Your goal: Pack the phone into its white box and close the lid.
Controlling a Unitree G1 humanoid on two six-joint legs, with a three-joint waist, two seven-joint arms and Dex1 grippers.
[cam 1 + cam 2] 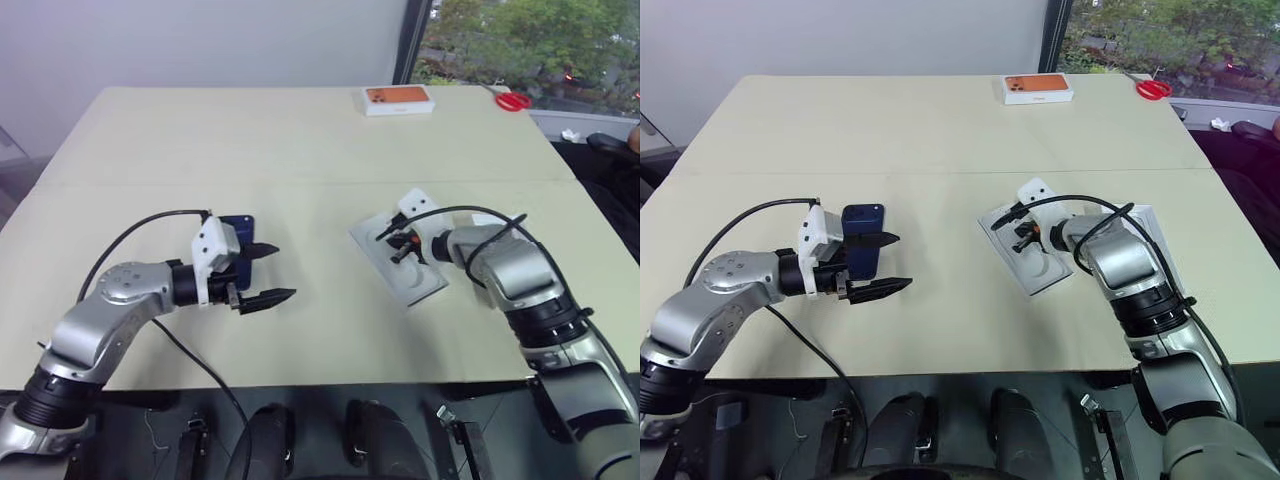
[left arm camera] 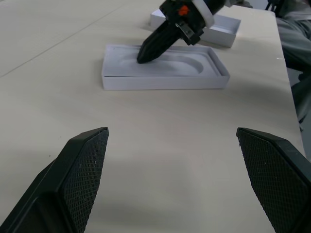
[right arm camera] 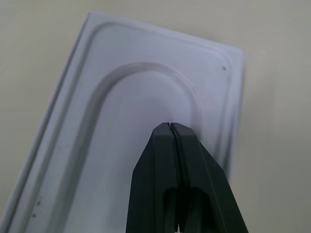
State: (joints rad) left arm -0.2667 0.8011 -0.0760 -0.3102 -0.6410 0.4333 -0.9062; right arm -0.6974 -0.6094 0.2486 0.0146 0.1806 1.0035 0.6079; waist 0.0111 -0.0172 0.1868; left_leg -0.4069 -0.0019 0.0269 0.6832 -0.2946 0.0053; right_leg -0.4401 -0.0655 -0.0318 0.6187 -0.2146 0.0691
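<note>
While I watch from the head camera, my left tool (image 1: 878, 265) hangs near the worktop's (image 1: 940, 150) near edge on the left, fingers (image 2: 82, 165) spread wide with nothing between them. Just beyond it lies the phone (image 1: 862, 252), dark blue, flat on the worktop. Right of centre, my right tool (image 3: 172, 127) is pinched fully together, its tip down over the inlay (image 1: 398, 262), inside the oval recess; I cannot tell whether it touches. Just beside the inlay, toward the right edge, sits the white box (image 2: 221, 29), partly hidden by my arm. At the far edge lies an orange-topped box (image 1: 398, 99), with red scissors (image 1: 513, 101) near the far right corner.
</note>
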